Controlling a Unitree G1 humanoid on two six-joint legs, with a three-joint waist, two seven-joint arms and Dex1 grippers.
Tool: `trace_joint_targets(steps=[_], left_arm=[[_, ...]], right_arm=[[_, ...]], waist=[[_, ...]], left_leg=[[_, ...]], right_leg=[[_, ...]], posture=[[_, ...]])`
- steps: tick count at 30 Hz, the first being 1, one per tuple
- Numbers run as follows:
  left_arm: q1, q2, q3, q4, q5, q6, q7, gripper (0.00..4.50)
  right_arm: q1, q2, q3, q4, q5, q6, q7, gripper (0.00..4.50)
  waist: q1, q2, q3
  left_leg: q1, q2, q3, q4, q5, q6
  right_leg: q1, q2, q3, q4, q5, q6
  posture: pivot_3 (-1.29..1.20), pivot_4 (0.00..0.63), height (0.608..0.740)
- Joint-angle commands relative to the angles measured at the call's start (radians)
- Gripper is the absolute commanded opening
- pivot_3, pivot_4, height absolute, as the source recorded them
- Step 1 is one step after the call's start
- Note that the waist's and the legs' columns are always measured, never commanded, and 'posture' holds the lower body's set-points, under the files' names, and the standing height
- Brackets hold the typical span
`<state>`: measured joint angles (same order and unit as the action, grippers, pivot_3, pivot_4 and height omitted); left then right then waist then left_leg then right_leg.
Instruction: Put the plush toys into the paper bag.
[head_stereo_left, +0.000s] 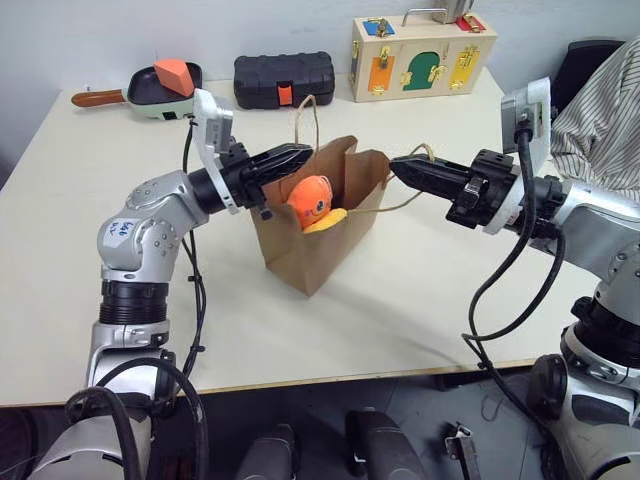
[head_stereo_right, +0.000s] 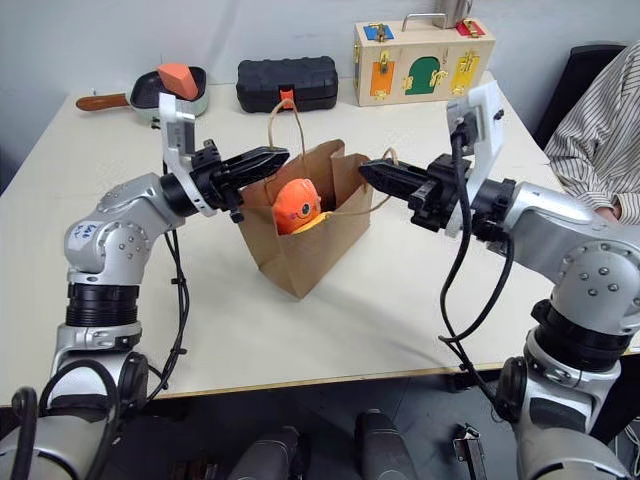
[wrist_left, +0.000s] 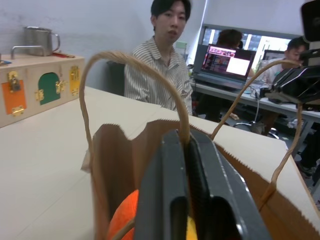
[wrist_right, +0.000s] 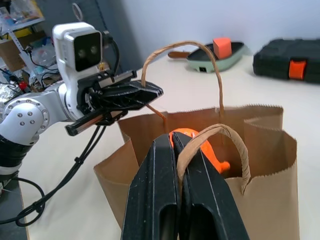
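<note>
two loop handles rise from the paper bag (head_stereo_left: 318, 240), standing upright mid-surface. the right hand (head_stereo_left: 398, 166) has its fingers pressed together on the handle nearer the surface's right edge. the left hand (head_stereo_left: 303, 155) sits at the other handle, fingers close together; grip unclear. inside the bag, the orange plush toy (head_stereo_left: 312, 198) lies beside the yellow plush toy (head_stereo_left: 328, 218).

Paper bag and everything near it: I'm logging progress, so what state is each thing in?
Paper bag: upright, mouth open.
Orange plush toy: inside the bag.
Yellow plush toy: inside, beside the orange one.
Left gripper: closed on a handle.
Right gripper: shut on the other handle.
</note>
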<state>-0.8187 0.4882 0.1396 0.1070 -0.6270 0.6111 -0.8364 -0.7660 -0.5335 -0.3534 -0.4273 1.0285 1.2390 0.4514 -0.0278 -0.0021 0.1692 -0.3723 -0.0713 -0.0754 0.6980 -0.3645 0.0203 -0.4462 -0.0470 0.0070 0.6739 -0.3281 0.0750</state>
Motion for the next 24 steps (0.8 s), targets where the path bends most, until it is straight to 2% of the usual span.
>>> trace_joint_targets(steps=[1, 6, 9, 11, 15, 18, 21, 24], left_arm=[[0.008, 0.027, 0.048, -0.091, -0.052, 0.036, 0.006, 1.45], [0.058, 0.075, 0.108, -0.233, -0.147, 0.134, 0.021, 3.04], [0.11, 0.115, 0.147, -0.305, -0.191, 0.185, 0.038, 3.84], [0.159, 0.146, 0.174, -0.348, -0.213, 0.21, 0.052, 4.49], [0.289, 0.19, 0.219, -0.445, -0.239, 0.24, 0.09, 4.49], [0.36, 0.179, 0.222, -0.496, -0.258, 0.245, 0.122, 4.49], [0.412, 0.166, 0.185, -0.514, -0.231, 0.215, 0.126, 4.5], [0.425, 0.153, 0.16, -0.506, -0.218, 0.191, 0.124, 4.5]], right_arm=[[0.015, -0.026, 0.013, -0.041, -0.001, -0.085, 0.035, 0.61], [0.074, -0.077, 0.028, -0.088, 0.0, -0.163, 0.108, 2.36], [0.117, -0.127, 0.02, -0.107, 0.0, -0.194, 0.143, 3.24], [0.149, -0.163, -0.001, -0.111, 0.011, -0.207, 0.157, 3.26], [0.257, -0.26, -0.085, -0.111, 0.043, -0.217, 0.222, 3.26], [0.384, -0.309, -0.143, -0.127, 0.059, -0.241, 0.298, 3.26], [0.481, -0.29, -0.157, -0.145, 0.089, -0.272, 0.331, 2.68], [0.52, -0.264, -0.158, -0.155, 0.137, -0.3, 0.325, 1.72]], waist=[[0.001, 0.0, 0.0], [0.003, 0.0, 0.0], [0.003, 0.0, 0.0], [0.003, 0.0, 0.0], [0.005, 0.0, 0.0], [0.024, 0.0, 0.0], [0.037, 0.0, 0.0], [0.049, 0.0, 0.0]], left_leg=[[0.0, 0.0, 0.0, 0.0, 0.0, 0.0], [0.0, 0.0, -0.001, 0.0, 0.0, 0.0], [0.0, 0.0, -0.001, 0.0, 0.0, 0.0], [0.0, 0.0, -0.001, 0.0, 0.0, 0.0], [0.0, 0.0, -0.001, -0.001, 0.0, 0.0], [0.0, 0.0, -0.001, -0.001, 0.0, 0.001], [0.001, 0.0, -0.001, 0.0, -0.001, 0.002], [0.002, 0.0, 0.0, 0.0, -0.001, 0.002]], right_leg=[[0.0, 0.0, 0.0, 0.0, 0.0, 0.0], [0.001, 0.0, 0.0, -0.001, 0.0, 0.0], [0.001, 0.0, 0.0, -0.002, 0.0, 0.0], [0.001, 0.0, 0.0, -0.002, 0.0, 0.0], [0.001, 0.0, 0.0, -0.006, 0.0, 0.0], [0.003, 0.0, 0.0, -0.009, 0.0, 0.0], [0.005, 0.0, 0.0, -0.01, 0.0, 0.0], [0.007, 0.0, 0.0, -0.011, 0.0, 0.0]], posture=[[0.0, 0.15, 0.74], [0.0, 0.15, 0.74], [0.0, 0.15, 0.74], [0.0, 0.15, 0.74], [0.0, 0.15, 0.74], [0.0, 0.15, 0.74], [0.0, 0.15, 0.74], [0.0, 0.15, 0.74]])
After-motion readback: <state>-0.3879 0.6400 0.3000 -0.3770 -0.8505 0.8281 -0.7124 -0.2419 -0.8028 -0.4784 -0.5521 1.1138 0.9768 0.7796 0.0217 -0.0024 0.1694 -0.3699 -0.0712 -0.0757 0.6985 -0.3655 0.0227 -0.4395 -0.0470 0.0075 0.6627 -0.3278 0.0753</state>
